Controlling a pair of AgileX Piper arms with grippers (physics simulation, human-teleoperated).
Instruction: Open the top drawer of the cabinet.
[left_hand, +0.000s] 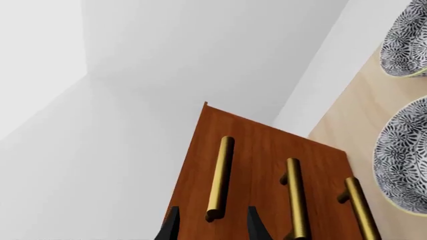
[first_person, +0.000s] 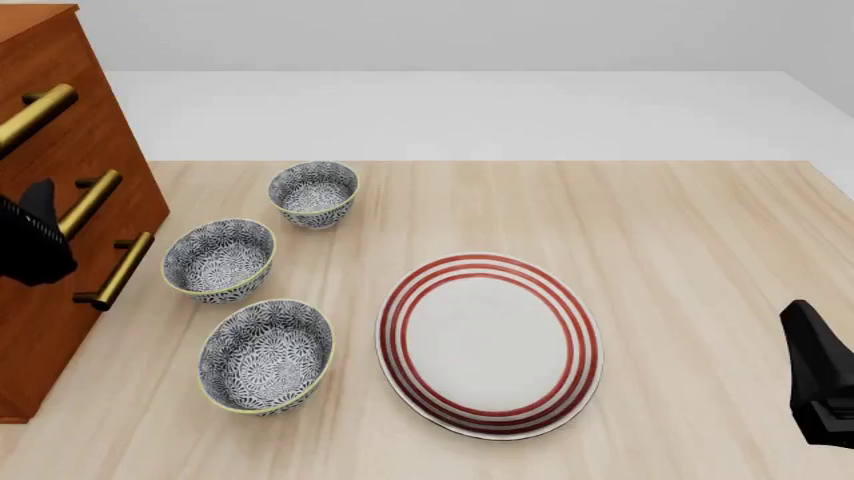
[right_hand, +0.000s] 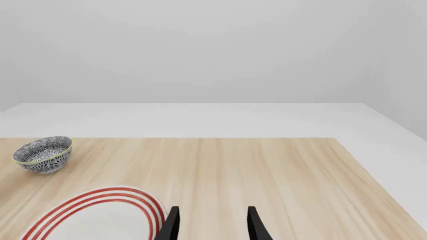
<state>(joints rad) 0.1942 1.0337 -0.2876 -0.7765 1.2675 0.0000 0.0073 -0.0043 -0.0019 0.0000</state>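
The cabinet (first_person: 54, 340) stands at the table's left edge, its reddish-brown front carrying three brass bar handles. The top drawer (first_person: 40, 60) looks flush with the two below it in the left wrist view, where its front (left_hand: 200, 150) carries its handle (left_hand: 220, 175). My left gripper (left_hand: 213, 208) is open, and its two dark fingers stand on either side of that handle's near end. I cannot tell whether they touch it. From the front, the left gripper (first_person: 30, 245) hangs in front of the drawer fronts. My right gripper (right_hand: 212, 210) is open and holds nothing, low at the table's right (first_person: 817, 385).
Three patterned bowls (first_person: 219, 258) (first_person: 314, 192) (first_person: 267, 355) sit in a row just right of the cabinet. A red-striped white plate (first_person: 489, 343) lies mid-table. The wooden table (first_person: 694, 230) ends at a white floor beyond.
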